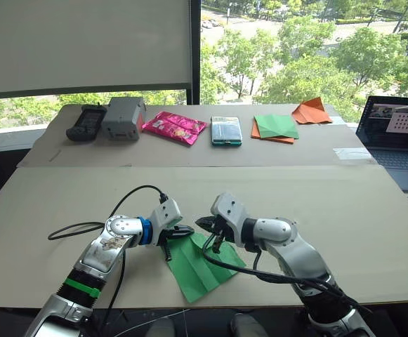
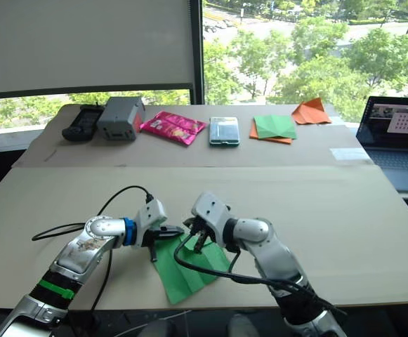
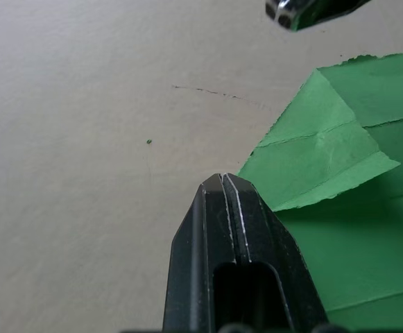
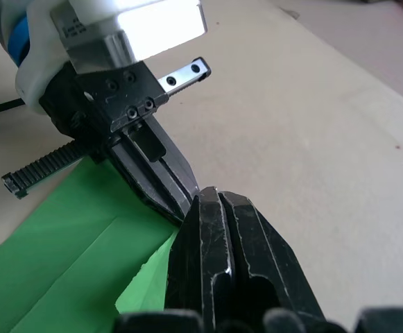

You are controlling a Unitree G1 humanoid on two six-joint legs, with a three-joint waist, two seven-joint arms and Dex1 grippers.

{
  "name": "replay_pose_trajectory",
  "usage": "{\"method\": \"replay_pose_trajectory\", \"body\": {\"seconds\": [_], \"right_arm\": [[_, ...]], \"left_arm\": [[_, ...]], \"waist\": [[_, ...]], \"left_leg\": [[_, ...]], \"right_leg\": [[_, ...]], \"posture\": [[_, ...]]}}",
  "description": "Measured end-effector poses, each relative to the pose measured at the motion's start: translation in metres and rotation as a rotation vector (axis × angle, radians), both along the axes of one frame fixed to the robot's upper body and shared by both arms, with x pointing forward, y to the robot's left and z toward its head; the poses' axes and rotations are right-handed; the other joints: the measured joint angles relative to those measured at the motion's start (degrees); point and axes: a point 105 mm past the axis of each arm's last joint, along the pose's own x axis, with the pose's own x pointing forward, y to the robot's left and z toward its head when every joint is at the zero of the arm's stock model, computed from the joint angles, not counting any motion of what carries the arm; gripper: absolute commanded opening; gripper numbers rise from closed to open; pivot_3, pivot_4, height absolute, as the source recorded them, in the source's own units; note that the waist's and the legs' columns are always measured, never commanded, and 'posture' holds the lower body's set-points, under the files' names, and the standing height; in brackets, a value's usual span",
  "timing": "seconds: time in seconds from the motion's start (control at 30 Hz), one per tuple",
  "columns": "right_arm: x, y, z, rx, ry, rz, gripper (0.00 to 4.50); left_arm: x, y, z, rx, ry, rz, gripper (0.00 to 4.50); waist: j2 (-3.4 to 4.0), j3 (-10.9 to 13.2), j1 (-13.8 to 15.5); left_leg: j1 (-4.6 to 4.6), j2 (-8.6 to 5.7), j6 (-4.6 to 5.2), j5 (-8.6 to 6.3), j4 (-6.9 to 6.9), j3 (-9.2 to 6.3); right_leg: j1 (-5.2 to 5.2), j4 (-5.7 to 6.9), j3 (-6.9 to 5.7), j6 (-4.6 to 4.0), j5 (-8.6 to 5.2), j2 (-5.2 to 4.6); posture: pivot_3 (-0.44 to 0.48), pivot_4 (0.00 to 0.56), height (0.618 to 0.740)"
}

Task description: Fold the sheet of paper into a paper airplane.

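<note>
The sheet of paper (image 1: 196,270) is bright green, creased and partly folded, and lies flat near the table's front edge. One folded flap (image 3: 319,159) lies at its far corner. My left gripper (image 1: 188,230) is shut, and its fingertips (image 3: 222,182) rest at that corner's edge with no paper seen between them. My right gripper (image 1: 202,223) is also shut. It points at the left one from the other side, tips almost touching above the same corner. In the right wrist view my right gripper (image 4: 209,198) meets the left gripper's black fingers (image 4: 152,166) over the green paper.
At the back of the table lie a black device (image 1: 86,123), a grey box (image 1: 123,117), a pink packet (image 1: 174,127), a small box (image 1: 226,130), a lighter green sheet on orange paper (image 1: 275,126) and an orange triangle (image 1: 311,112). A laptop (image 1: 400,140) sits at the far right. A black cable (image 1: 84,228) loops left of my left arm.
</note>
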Motion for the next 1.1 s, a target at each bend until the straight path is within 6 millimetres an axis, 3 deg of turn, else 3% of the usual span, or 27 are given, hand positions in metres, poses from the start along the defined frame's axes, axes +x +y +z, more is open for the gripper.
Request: {"method": "replay_pose_trajectory", "body": {"seconds": [0.13,0.33,0.8,1.1], "right_arm": [[0.000,0.006,-0.020,-0.030,0.056,-0.008,0.03],[0.007,0.004,-0.034,-0.054,0.081,-0.046,0.03],[0.008,0.003,-0.040,-0.090,0.066,-0.056,0.03],[0.003,-0.010,-0.044,-0.132,0.040,-0.056,0.03]], "left_arm": [[0.000,0.000,0.000,-0.001,0.000,0.001,0.00],[0.000,0.000,0.000,-0.002,0.000,0.002,0.00],[0.000,0.001,-0.001,0.003,0.002,0.009,0.00],[0.000,0.001,-0.001,0.003,0.001,0.009,0.00]], "waist": [[0.01,0.0,0.0],[0.01,0.0,0.0],[0.10,-0.4,-0.1],[0.09,-0.5,0.0]], "left_leg": [[0.00,0.00,0.00,0.00,0.00,0.00],[0.00,0.00,0.00,0.00,0.01,0.00],[0.02,0.00,0.00,0.00,0.00,0.00],[0.02,-0.01,0.00,0.00,0.00,0.00]], "right_leg": [[0.01,0.00,0.00,0.00,0.00,0.00],[0.01,0.01,0.00,0.01,0.01,0.00],[0.01,0.02,0.00,0.00,0.00,0.00],[0.02,-0.01,0.00,-0.01,-0.02,0.00]], "posture": [[0.000,0.150,0.740],[0.000,0.150,0.740],[0.000,0.150,0.740],[0.000,0.150,0.740]]}}
